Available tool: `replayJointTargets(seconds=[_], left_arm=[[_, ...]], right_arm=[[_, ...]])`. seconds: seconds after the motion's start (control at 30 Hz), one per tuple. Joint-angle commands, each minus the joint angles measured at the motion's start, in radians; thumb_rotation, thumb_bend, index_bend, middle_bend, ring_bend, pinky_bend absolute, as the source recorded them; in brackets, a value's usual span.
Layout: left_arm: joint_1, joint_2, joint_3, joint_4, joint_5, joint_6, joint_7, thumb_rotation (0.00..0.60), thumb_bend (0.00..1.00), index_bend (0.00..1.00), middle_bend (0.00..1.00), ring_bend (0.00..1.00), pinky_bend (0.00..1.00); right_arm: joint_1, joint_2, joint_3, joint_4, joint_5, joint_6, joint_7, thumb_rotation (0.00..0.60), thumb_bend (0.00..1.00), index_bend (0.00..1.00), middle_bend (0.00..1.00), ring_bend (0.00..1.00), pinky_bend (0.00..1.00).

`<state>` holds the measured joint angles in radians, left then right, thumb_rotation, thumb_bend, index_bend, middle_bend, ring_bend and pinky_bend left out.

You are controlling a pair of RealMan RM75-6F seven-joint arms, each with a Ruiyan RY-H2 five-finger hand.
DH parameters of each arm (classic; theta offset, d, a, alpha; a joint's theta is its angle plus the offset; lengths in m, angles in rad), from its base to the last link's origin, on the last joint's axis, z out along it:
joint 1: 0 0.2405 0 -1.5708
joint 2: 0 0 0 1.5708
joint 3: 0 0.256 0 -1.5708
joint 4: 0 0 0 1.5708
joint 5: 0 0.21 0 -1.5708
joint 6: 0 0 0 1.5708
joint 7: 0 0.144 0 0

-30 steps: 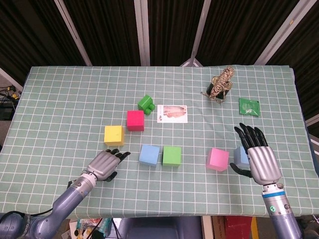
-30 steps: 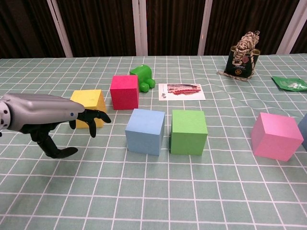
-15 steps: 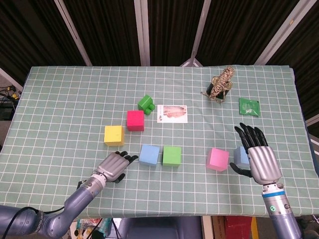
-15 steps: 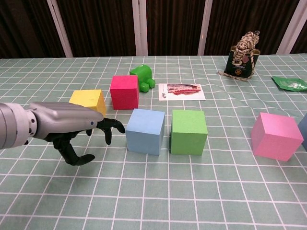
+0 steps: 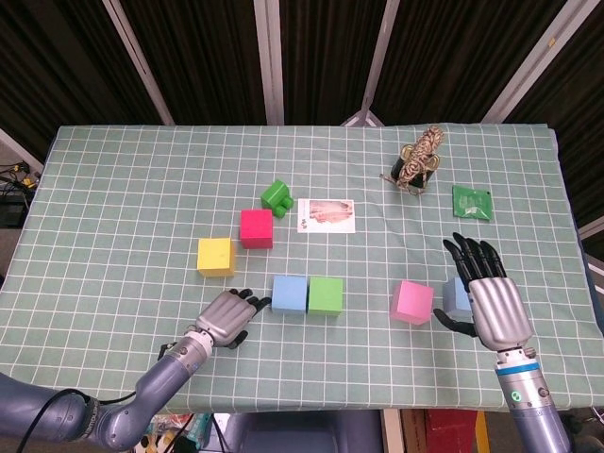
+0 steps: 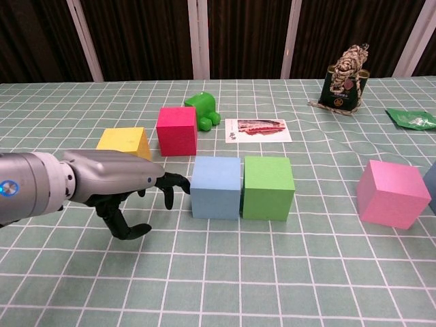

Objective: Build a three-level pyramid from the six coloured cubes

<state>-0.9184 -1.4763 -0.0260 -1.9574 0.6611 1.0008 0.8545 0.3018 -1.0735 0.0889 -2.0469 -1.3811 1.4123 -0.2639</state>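
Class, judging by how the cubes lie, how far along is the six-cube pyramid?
Done: the light blue cube sits flush against the green cube, starting a base row. In hand: the left robot hand has its fingertips at the blue cube's side; the right robot hand rests open by the far-right blue cube. Left: pink, yellow and red cubes lie apart; nothing is stacked.

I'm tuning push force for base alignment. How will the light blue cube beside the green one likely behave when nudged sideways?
The light blue cube looks matte and foam-like, so probably light. Its flat bottom on the checked cloth suggests it would slide rather than roll, though the fabric may drag and twist it. With the left hand low at its side, tipping seems unlikely, and the green cube should stop it.
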Motion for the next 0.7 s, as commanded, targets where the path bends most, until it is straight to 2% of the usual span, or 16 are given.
replayJointTargets(seconds=[0.03,0.7], left_arm=[[-0.006,-0.007,0.002,0.003,-0.003,0.006,0.0,0.6,0.59,0.12,0.24,0.14,0.25],[-0.033,-0.027,0.015,0.024,-0.013,0.03,-0.009,0.6,0.59,0.13,0.24,0.14,0.24]], right_arm=[[-0.001,0.0,0.002,0.0,-0.001,-0.001,0.002,0.6,0.21,0.0,0.0,0.0,0.0],[-0.009,-0.006,0.009,0.005,-0.003,-0.015,-0.003,0.6,0.21,0.0,0.0,0.0,0.0]])
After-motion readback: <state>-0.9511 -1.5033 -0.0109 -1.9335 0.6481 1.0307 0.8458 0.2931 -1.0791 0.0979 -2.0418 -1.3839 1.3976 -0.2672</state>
